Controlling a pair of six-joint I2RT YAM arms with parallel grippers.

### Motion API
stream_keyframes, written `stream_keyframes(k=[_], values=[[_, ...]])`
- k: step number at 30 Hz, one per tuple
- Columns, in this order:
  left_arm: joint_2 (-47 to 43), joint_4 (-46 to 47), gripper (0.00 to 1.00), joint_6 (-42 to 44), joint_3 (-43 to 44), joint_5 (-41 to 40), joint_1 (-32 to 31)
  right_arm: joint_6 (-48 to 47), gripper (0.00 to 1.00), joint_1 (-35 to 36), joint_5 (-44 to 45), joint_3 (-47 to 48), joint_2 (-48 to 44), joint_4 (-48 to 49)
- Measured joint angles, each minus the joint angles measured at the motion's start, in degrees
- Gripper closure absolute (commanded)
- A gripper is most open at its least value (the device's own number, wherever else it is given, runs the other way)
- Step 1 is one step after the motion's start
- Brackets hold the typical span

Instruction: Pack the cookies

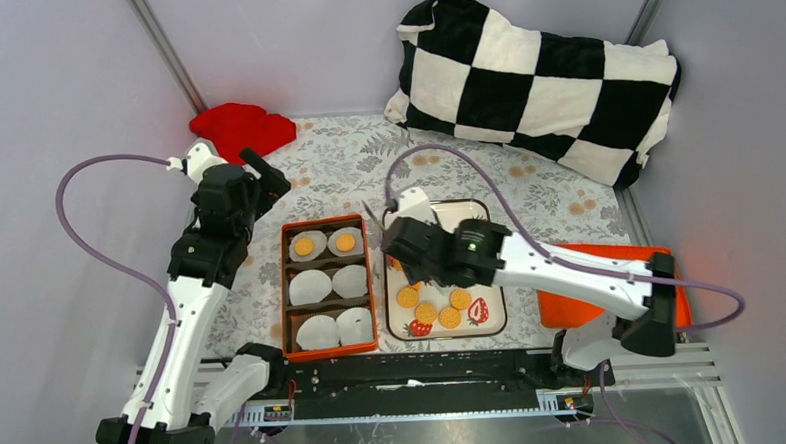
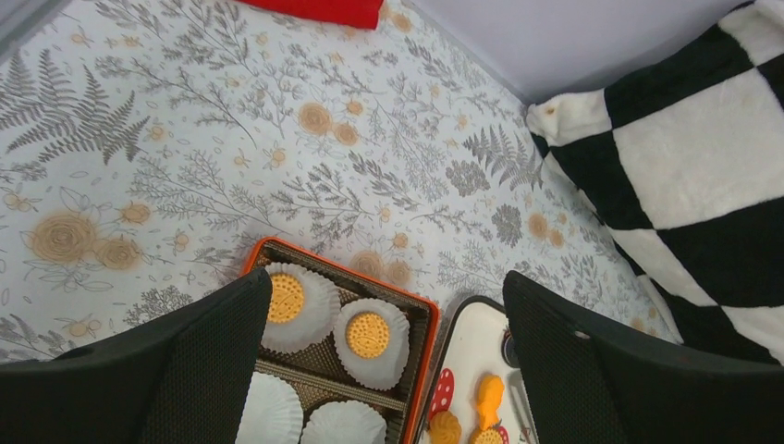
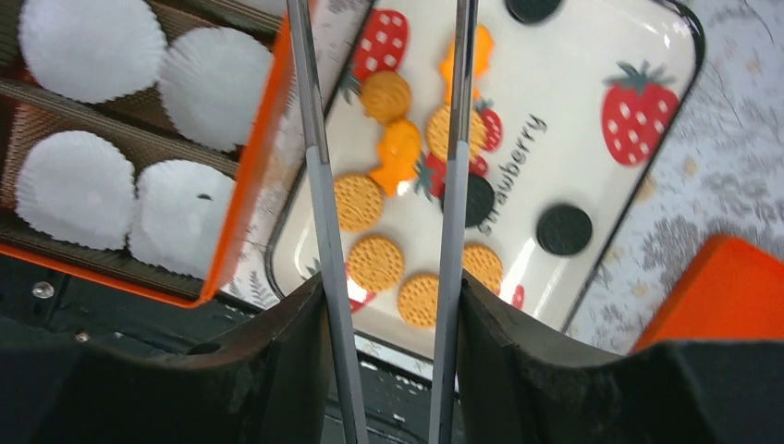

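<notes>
Several golden round cookies (image 1: pixel 426 312) and a few black ones (image 3: pixel 564 229) lie on a white strawberry-print plate (image 1: pixel 468 205). Left of the plate stands an orange box (image 1: pixel 284 287) of white paper cups. Its two far cups each hold a golden cookie (image 1: pixel 304 246), (image 2: pixel 368 335); the other cups (image 3: pixel 74 180) are empty. My right gripper (image 1: pixel 410 243) is over the plate, shut on grey metal tongs (image 3: pixel 319 185). The tongs' arms are spread above the cookies and their tips are out of the wrist view. My left gripper (image 1: pixel 264 176) is open and empty, above the table beyond the box's far left corner.
A red cloth (image 1: pixel 242 128) lies at the far left corner. A black-and-white checkered pillow (image 1: pixel 543 75) lies at the back right. An orange lid (image 1: pixel 573 304) lies right of the plate under my right arm. The black rail (image 1: pixel 406 372) runs along the near edge.
</notes>
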Motion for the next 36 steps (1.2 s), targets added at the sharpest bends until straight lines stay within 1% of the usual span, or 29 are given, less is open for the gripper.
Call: stream_keyframes(k=[3, 8, 13, 16, 17, 19, 22, 25, 31, 36], values=[[1.03, 0.66, 0.01, -0.07, -0.74, 1.88, 0.04, 4.20, 0.42, 0.00, 1.84, -6.86, -6.47, -0.81], [1.88, 0.96, 0.01, -0.11, -1.03, 4.09, 0.22, 9.38, 0.37, 0.00, 3.08, -15.41, -7.45, -2.43], [1.99, 1.92, 0.01, -0.11, -1.03, 5.75, 0.22, 13.49, 0.38, -0.33, 5.68, -18.88, -7.32, -2.71], [2.25, 2.25, 0.01, -0.09, -1.03, 6.16, 0.22, 14.73, 0.38, -1.68, 6.62, -20.37, -7.32, -2.19], [2.38, 2.34, 0.01, -0.09, -1.03, 6.25, 0.22, 14.93, 0.37, -2.47, 6.67, -21.03, -7.32, -1.90], [2.60, 2.47, 0.01, -0.09, -1.05, 6.60, 0.24, 15.08, 0.28, -4.22, 6.60, -22.23, -7.32, -1.20], [2.75, 2.69, 0.01, -0.11, -1.11, 7.04, 0.24, 15.13, 0.26, -5.79, 6.36, -23.58, -7.23, -0.17], [2.75, 3.21, 0.01, -0.11, -1.60, 7.61, 0.24, 14.91, 0.24, -5.92, 4.33, -26.21, -7.17, 1.90], [2.73, 3.74, 0.02, -0.44, -4.57, 9.94, 0.24, 14.64, 0.23, -5.14, -4.44, -35.08, -7.13, 7.30], [2.71, 4.17, 0.01, -1.20, -6.10, 11.76, 0.26, 15.74, 0.24, -4.68, -7.89, -39.91, -7.50, 9.79]])
